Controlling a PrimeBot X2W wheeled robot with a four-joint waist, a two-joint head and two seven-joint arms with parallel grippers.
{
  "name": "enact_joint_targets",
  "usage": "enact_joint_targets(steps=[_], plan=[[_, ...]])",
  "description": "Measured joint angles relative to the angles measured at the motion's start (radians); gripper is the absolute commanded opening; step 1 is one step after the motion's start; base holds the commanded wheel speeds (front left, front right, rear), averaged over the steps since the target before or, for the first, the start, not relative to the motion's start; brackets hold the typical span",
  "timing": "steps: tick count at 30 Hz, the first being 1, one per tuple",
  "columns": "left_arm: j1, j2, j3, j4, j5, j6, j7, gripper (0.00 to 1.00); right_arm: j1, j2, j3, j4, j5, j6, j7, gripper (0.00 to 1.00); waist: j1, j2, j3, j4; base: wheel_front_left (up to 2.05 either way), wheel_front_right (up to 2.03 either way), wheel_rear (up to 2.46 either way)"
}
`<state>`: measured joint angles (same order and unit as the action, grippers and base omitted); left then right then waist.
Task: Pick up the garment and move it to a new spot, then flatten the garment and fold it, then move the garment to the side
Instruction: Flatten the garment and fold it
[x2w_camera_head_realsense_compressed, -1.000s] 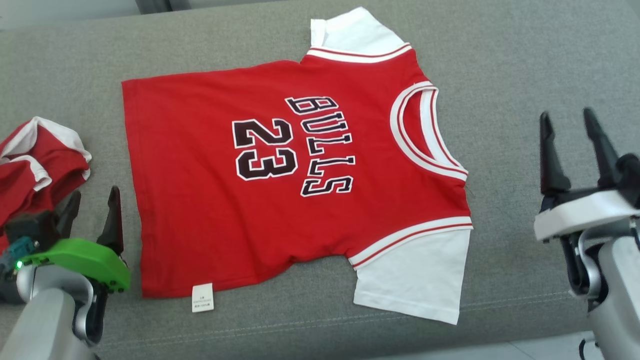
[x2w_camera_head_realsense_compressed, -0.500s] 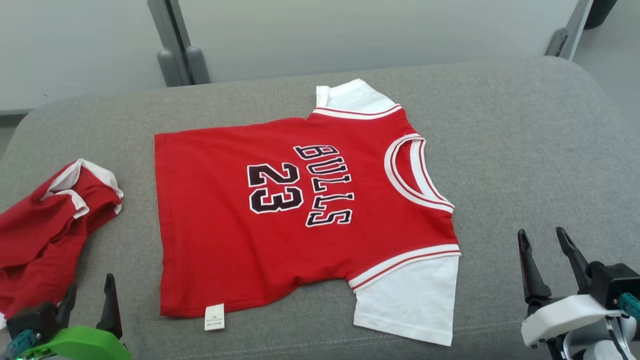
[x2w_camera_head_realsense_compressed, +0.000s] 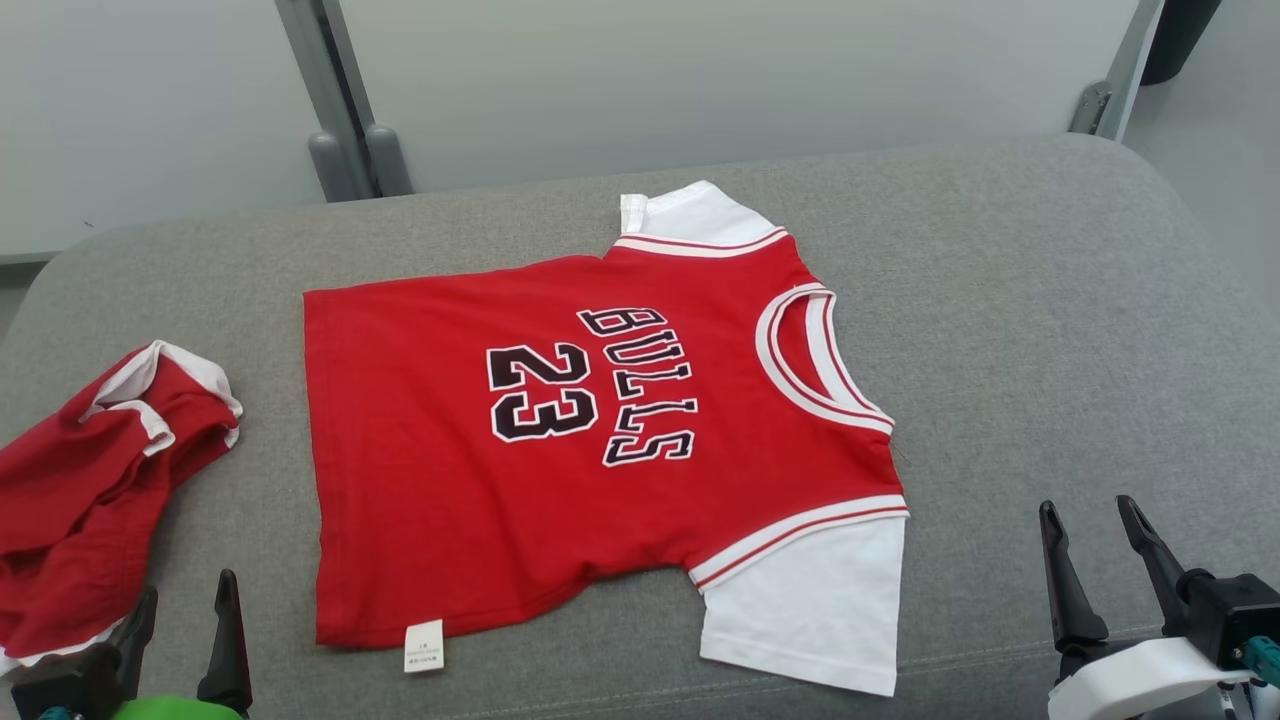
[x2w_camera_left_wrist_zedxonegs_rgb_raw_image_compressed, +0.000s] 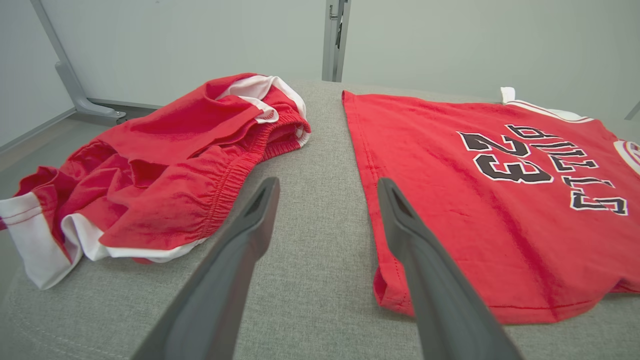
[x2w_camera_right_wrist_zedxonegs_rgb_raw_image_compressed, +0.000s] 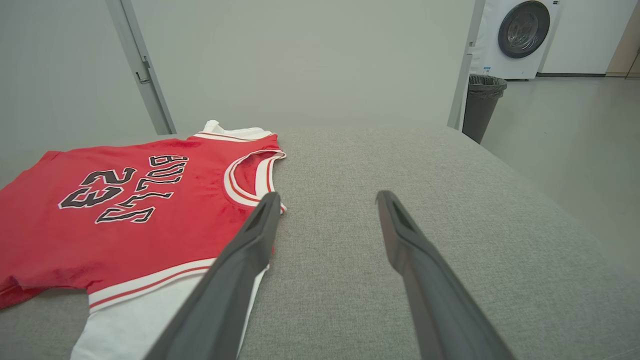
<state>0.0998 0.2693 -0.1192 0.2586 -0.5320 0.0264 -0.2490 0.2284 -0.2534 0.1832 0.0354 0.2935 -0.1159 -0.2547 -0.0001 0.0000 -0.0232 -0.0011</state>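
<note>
Red jersey flat, grey cushion, perhaps shorts beside

You'll find the red jersey spread flat mid-way across the grey cushion, print up, collar rightward, white sleeves out.

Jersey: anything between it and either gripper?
Nothing visible. The left gripper and right gripper are open, with bare grey cushion between them and the jersey. The crumpled red shorts lie to the left, apart from the jersey's hem.
</note>
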Motion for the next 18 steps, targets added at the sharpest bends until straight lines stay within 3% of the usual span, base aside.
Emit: enact_joint_targets(steps=[18], plan=[[0.096,-0.007,0.004,-0.133,0.002,0.006,0.000,1.00,0.009,0.017,0.042,-0.035,-0.032,0.001,0.000,1.00,0.0000,0.0000,0.020,0.011,0.00,0.00,0.00]])
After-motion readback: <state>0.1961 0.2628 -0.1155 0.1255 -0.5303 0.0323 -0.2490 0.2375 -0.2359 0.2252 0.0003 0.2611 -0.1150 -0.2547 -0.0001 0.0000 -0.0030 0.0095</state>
